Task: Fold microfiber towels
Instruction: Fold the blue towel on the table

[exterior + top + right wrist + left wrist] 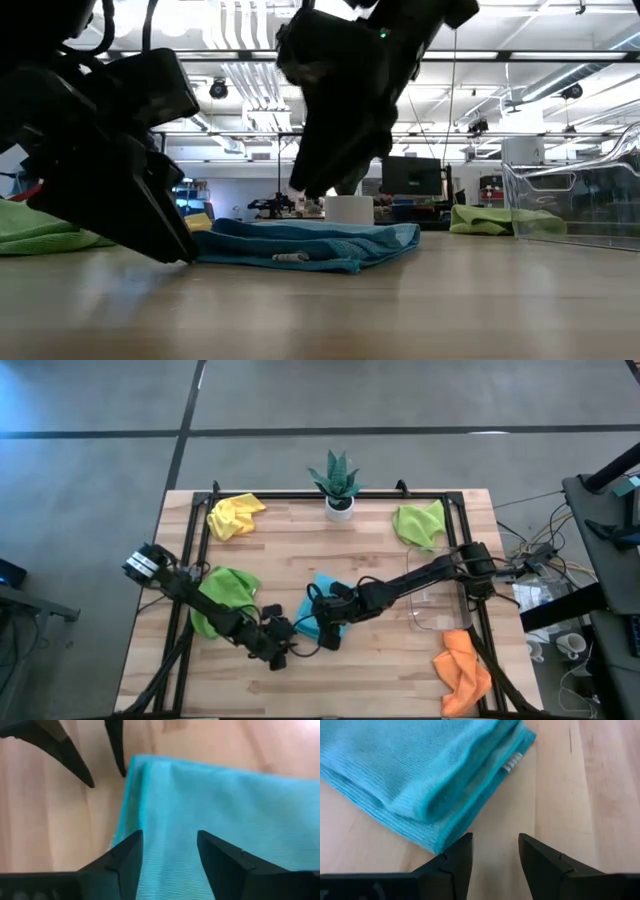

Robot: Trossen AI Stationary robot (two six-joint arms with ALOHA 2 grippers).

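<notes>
Since the folded light blue towel (322, 616) is limp and light, pinch a layered corner; your right hand (167, 851) hovers parted and empty over it, left hand (495, 851) half-open, empty

Potted plant (336, 482) in white pot, upright at far edge of wooden surface (290, 550). Clear plastic tray (437, 610) toward the right side.

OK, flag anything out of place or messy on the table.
Four towels lie crumpled, unfolded: yellow, two green, and orange at the edge. The blue towel is folded, edges slightly uneven. The plant stands upright. Nothing spilled or damaged.
</notes>
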